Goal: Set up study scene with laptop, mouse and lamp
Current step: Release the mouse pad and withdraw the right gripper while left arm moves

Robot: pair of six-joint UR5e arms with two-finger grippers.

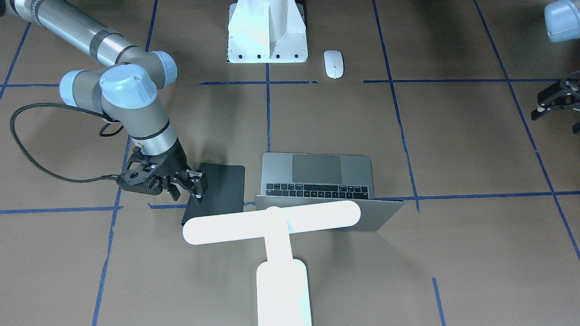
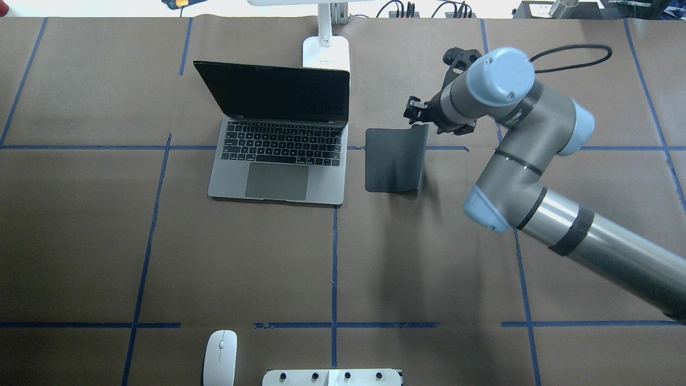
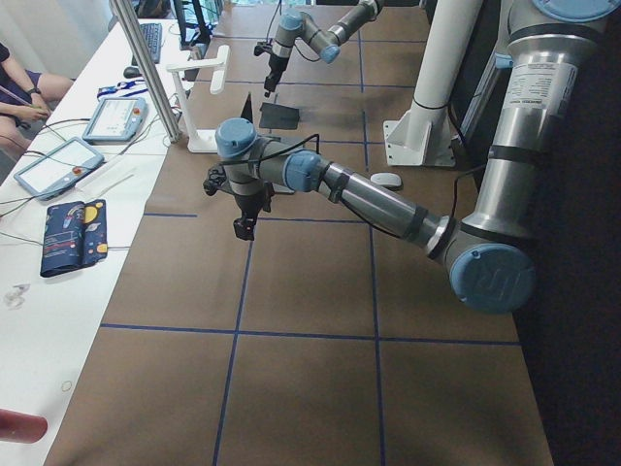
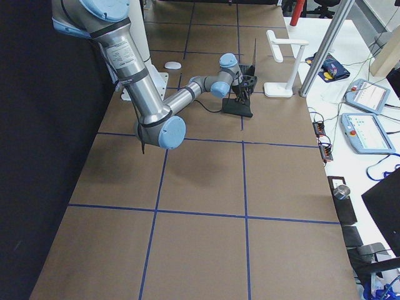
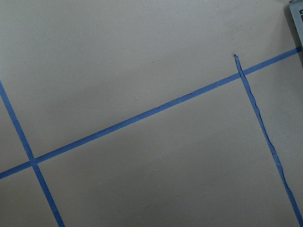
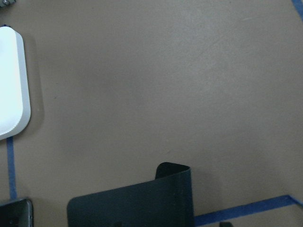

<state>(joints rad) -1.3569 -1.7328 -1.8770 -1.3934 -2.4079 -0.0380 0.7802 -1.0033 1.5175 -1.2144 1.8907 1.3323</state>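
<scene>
Your right gripper (image 1: 189, 184) sits at the left centre of the front view with its fingers (image 1: 197, 181) opening by the corner of the black mat (image 2: 395, 160). In the overhead view that edge of the mat curls up off the desk (image 2: 429, 257) beside the gripper, while the rest lies flat. The step in hand, as I judge it, is laying this mat down beside the laptop. Press the released corner down until it lies flat, and keep it away from the laptop so it does not fold under. The mat looks thin, limp and matt, with rounded corners; expect it to sag and hold a crease if released high.

Just beside the mat, apart from it, the laptop (image 2: 278, 139) stands open: thin grey metal, black keys, broad smooth trackpad, dark screen. Behind its lid the lamp (image 1: 276, 235) glows white, a round-ended bar on a narrow neck and an oblong base.

The mouse (image 2: 220, 358), small, white, smooth and oval, lies at the lower left of the overhead view, well apart from the mat, beside the white pedestal (image 1: 267, 31). It is not yet placed.

Your left gripper (image 1: 555, 102) hangs at the right edge of the front view, holding nothing; whether its fingers are apart I cannot tell.
</scene>
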